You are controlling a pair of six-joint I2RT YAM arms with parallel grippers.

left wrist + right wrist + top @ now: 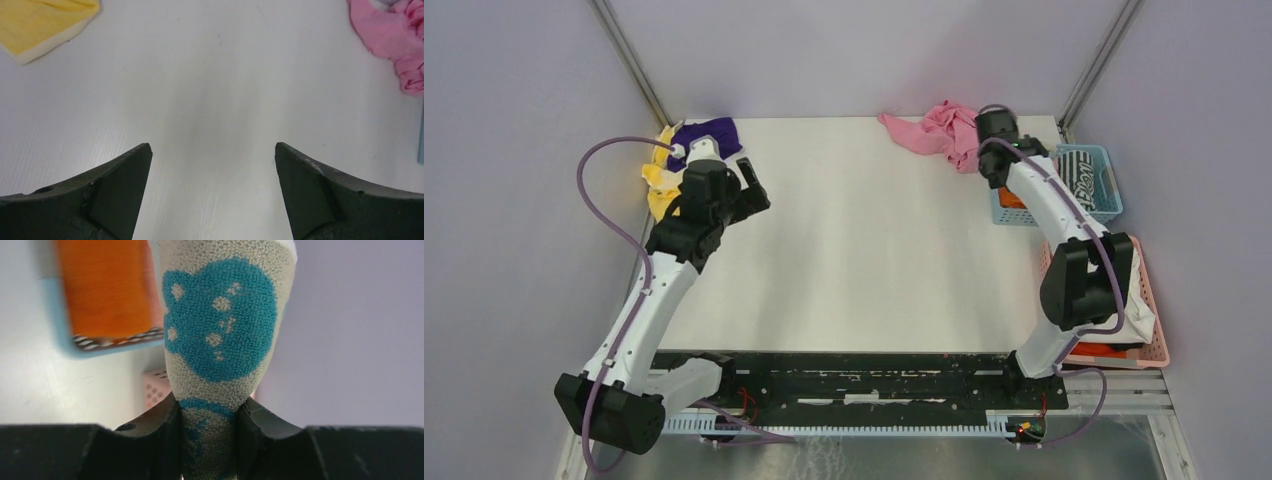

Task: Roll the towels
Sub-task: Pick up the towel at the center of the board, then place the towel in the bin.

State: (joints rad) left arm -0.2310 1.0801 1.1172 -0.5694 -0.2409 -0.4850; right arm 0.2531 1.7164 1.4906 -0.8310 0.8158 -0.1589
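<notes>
Teal-and-white towel (pixel 220 340) is pinched at a gathered fold between the closed fingers of the right gripper (pixel 209 409) and held clear above the blue basket (pixel 57 325), presumably for transfer to the table (pixel 210 75). Left gripper (pixel 212 150) hovers wide apart and empty over bare tabletop, apparently positioned to assist. Yellow towel (pixel 40 22) and purple towel (pixel 714 130) lie heaped at the far-left corner.

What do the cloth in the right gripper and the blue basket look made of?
Teal-and-white towel: looped terry, probably cotton; matte, tiny pile loops visible. Blue basket: likely moulded plastic; smooth rim, lattice-holed walls.
</notes>
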